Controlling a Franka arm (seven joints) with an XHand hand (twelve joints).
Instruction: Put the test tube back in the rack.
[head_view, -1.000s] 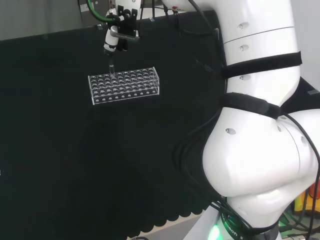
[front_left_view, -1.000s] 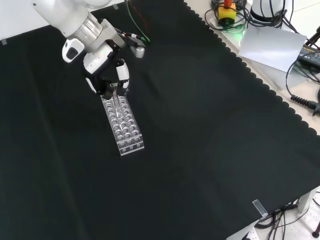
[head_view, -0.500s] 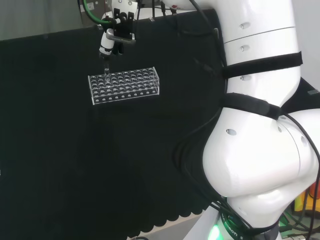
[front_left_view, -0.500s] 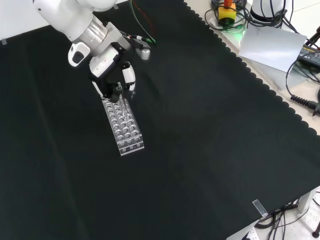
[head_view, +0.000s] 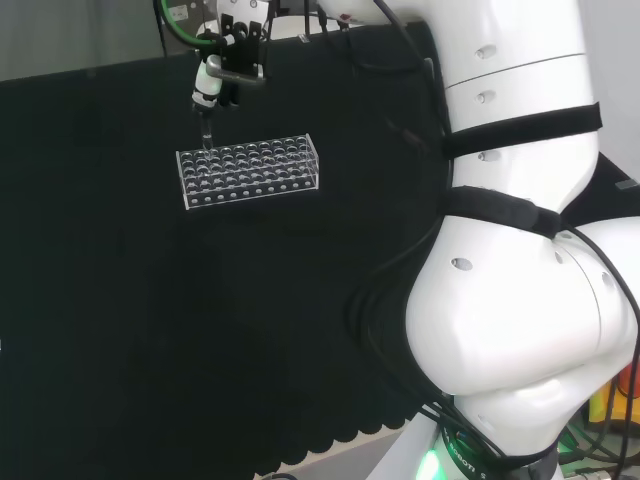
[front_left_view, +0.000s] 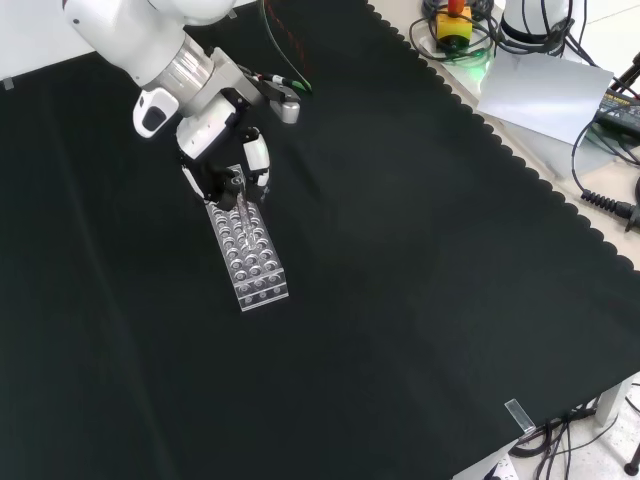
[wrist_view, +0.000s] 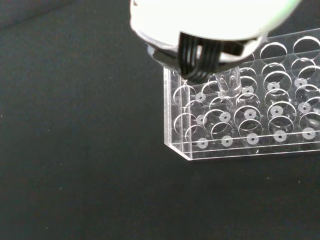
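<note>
Hand (head_view: 213, 80) shifted sideways, tube (head_view: 204, 137) below it

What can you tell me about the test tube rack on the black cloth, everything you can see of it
The test tube rack is a long clear block, plastic or acrylic by its look, with rows of round holes across its top plate and a lower plate visible through it. It lies flat on the black cloth. Its holes look empty. The hand hovers over one end, pinching a clear test tube upright with its lower tip at the rack's top; whether it has entered a hole is unclear.
</note>
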